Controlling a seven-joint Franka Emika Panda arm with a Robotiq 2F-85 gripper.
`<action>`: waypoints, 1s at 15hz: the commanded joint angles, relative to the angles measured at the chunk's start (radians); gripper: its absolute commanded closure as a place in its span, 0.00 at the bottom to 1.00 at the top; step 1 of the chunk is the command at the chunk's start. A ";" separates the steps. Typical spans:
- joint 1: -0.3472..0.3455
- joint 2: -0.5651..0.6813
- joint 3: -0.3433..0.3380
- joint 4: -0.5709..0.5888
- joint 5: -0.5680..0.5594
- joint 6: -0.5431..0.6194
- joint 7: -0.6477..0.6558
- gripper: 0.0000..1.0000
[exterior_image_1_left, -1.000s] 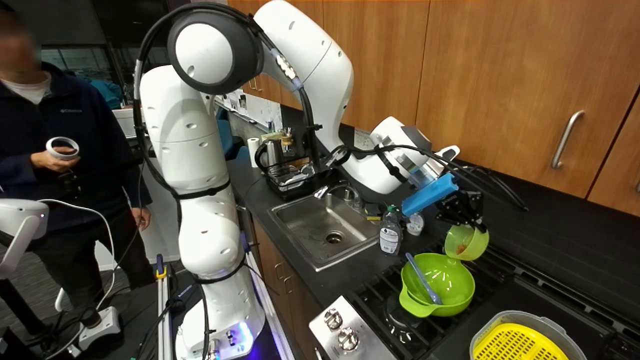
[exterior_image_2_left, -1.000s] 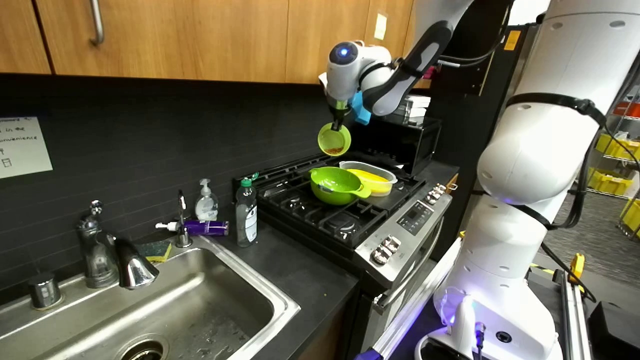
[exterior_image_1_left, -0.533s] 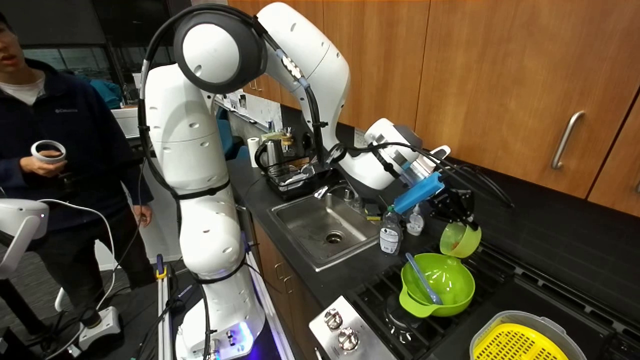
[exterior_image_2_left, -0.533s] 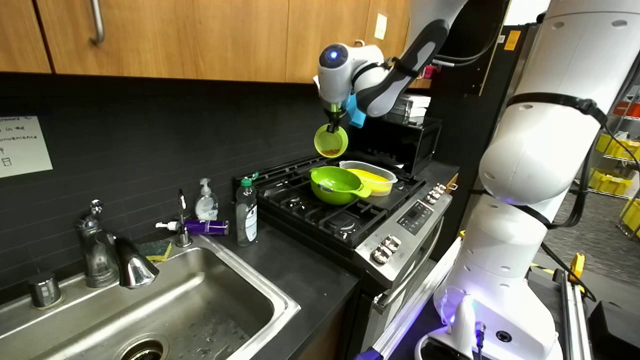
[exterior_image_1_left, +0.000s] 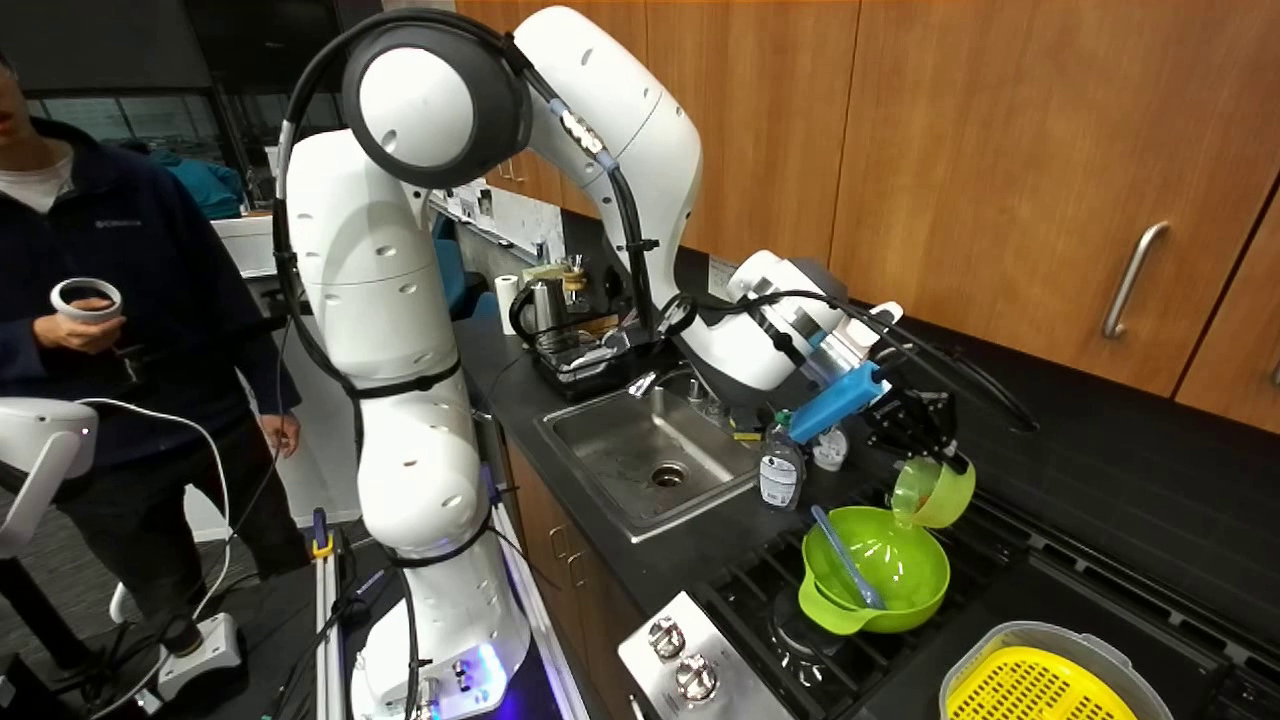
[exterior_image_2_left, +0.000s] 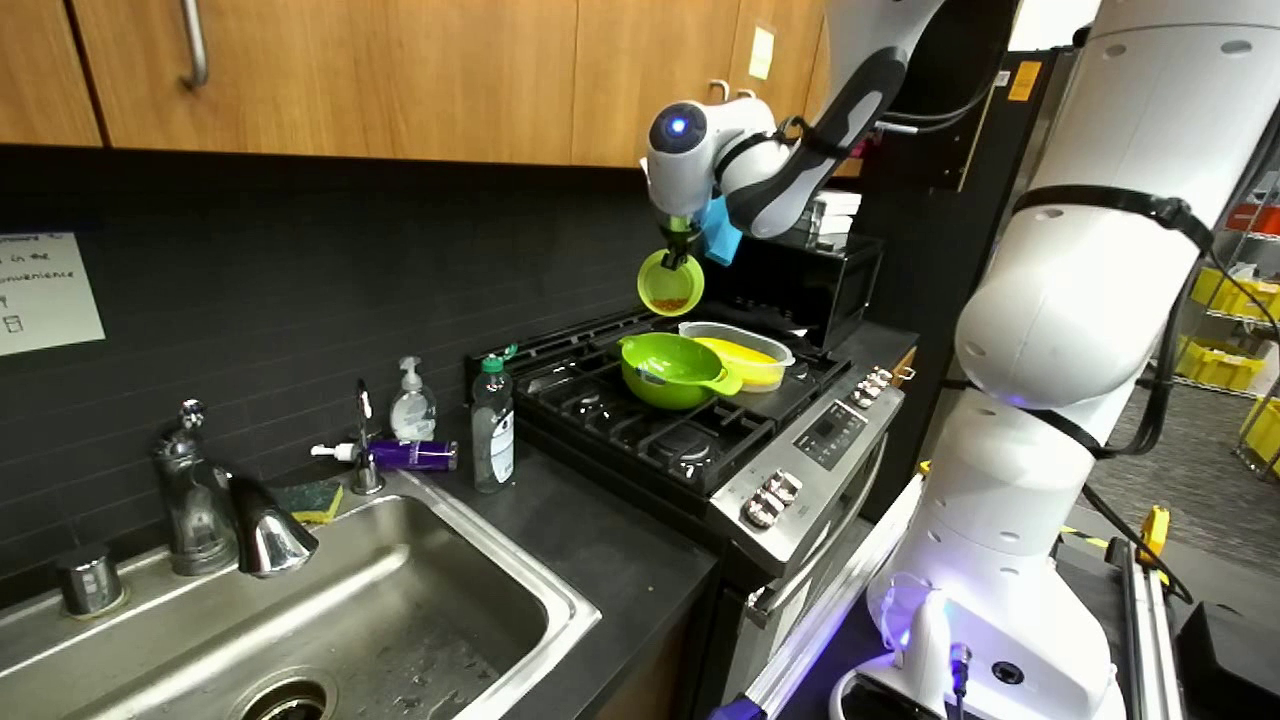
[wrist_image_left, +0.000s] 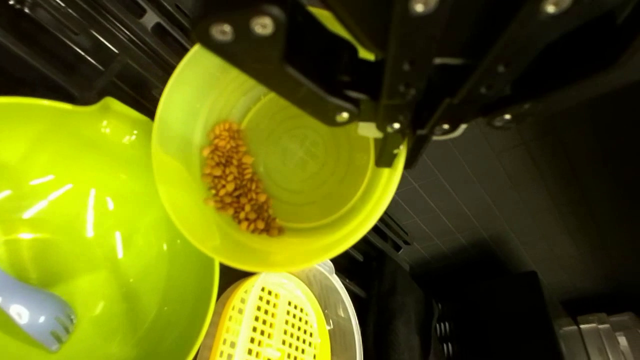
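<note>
The gripper pinches the rim of the small yellow-green bowl, 1 finger inside the wall and 1 outside. That bowl hangs tilted above the edge of the large green bowl, toward the backsplash; whether the 2 rims touch I cannot tell. The held bowl looks like thin plastic: probably light, slightly springy, smooth enough to pivot in a narrow pinch, and unlikely to break. The rim seems the right place to hold, on the side away from the brown pellets, which lie loose at the low side and would likely slide with more tilt. Inside the large green bowl leans a blue utensil; just beside that bowl, a yellow strainer sits in a clear container.
</note>
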 joint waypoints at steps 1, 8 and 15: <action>-0.006 -0.020 -0.002 -0.014 -0.078 -0.017 0.081 0.99; 0.001 -0.038 0.008 -0.044 -0.158 -0.044 0.153 0.99; 0.023 -0.075 0.029 -0.138 -0.274 -0.103 0.297 0.99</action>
